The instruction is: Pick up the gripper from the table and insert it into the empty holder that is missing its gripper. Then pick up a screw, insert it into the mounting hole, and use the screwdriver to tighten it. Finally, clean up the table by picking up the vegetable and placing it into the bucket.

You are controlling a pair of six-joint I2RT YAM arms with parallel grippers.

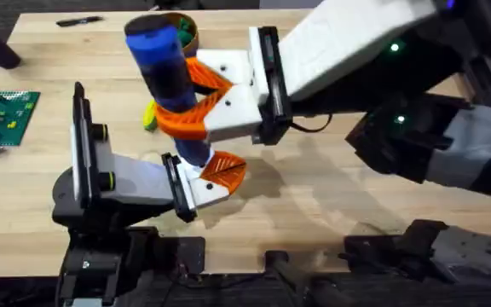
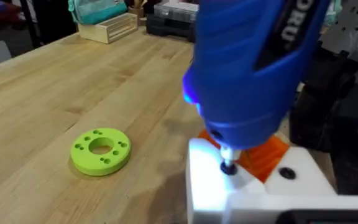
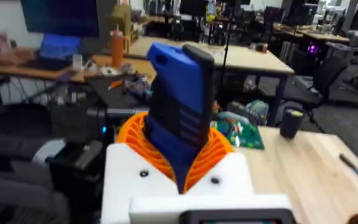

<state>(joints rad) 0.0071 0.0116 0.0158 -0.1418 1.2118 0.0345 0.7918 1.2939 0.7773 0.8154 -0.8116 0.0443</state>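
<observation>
My right gripper (image 1: 196,101) reaches in from the right and is shut on the blue screwdriver (image 1: 162,60), its orange ribbed pads (image 3: 211,152) clamping the body (image 3: 180,118). The screwdriver stands nearly upright. Its metal tip rests on a dark screw (image 2: 229,167) in the white holder (image 2: 213,186) of my left gripper (image 1: 216,175). The orange gripper wedge (image 2: 267,152) sits in that holder, beside the tip (image 1: 228,168). The yellow-green vegetable (image 1: 150,118) lies on the table (image 1: 331,205) behind the screwdriver. The orange bucket (image 1: 187,32) stands at the back, mostly hidden by the screwdriver's top.
A green round disc with holes (image 2: 101,149) lies on the wood near the left gripper. A green building-block plate (image 1: 2,115) sits at the left edge, a black pen (image 1: 79,21) at the back left. The right arm (image 1: 356,51) spans the table's right half.
</observation>
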